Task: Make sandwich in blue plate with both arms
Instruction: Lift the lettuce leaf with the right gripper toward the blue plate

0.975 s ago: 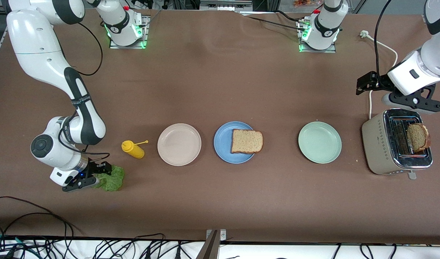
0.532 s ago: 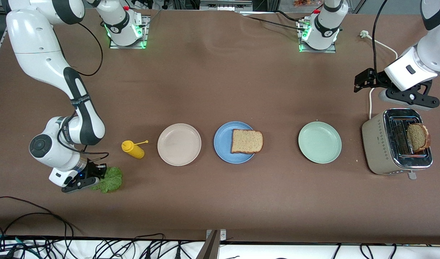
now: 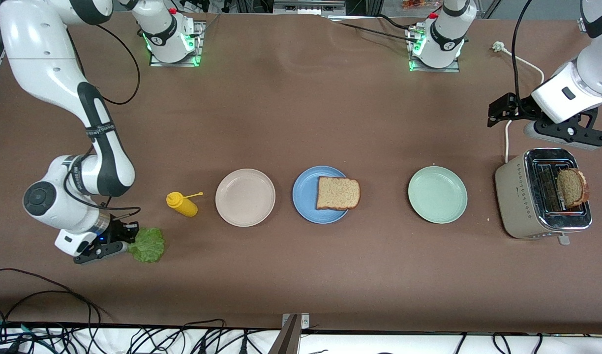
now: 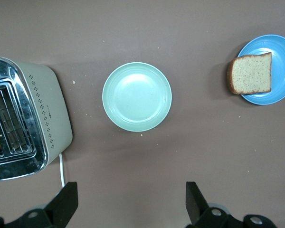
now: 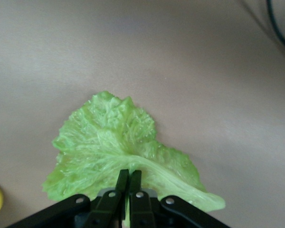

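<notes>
Right gripper pinching lettuce stem for transfer | left gripper spread over table, near toaster | bread waits on blue plate

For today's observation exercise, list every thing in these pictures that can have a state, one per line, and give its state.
Blue plate: holds one bread slice, no lettuce yet.
Lettuce: pinched at its edge by the right gripper.
Right gripper: shut on lettuce.
Left gripper: open, over the table near the toaster.
Toaster: second slice sticking up from a slot.
White plate: empty.
Green plate: empty.
Mustard bottle: lying on the table.
</notes>
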{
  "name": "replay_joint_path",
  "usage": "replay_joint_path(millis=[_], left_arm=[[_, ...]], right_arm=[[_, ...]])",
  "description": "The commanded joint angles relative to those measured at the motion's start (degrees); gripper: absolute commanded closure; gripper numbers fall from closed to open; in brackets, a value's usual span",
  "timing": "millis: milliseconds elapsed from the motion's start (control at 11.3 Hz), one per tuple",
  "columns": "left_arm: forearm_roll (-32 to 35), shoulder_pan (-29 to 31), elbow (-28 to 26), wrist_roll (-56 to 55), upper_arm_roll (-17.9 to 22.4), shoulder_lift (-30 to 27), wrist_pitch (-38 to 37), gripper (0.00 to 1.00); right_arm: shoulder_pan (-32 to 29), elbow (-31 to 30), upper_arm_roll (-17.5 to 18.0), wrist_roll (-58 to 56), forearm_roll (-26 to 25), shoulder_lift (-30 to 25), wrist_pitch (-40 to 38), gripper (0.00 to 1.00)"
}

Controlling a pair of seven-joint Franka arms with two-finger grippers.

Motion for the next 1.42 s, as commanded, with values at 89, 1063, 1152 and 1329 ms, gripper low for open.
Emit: replay_joint_path(millis=[89, 1063, 1152, 1329], left_arm=[[2.60, -0.12, 1.98, -5.26, -0.23, 0.92, -0.56, 0.00], [2.34, -0.12, 2.50, -4.56, -0.41, -1.63, -3.19, 0.00], [2.43, -0.12, 2.77, -4.56, -0.41, -1.54, -3.19, 0.00], [2.43, -0.12, 2.77, -4.56, -0.41, -1.54, -3.19, 0.00]], right_arm=[[-0.29, -0.95, 0.21, -1.39, 0.90, -6.20, -8.18, 1.00], [1.54, 1.33, -0.23, 2.63, 7.32, -19.04, -31.92, 1.00], [3.30, 2.73, -0.32, 5.88, 7.23, -19.05, -32.89, 1.00], [7.60, 3.27, -1.19, 13.17, 7.32, -18.61, -33.25, 1.00]])
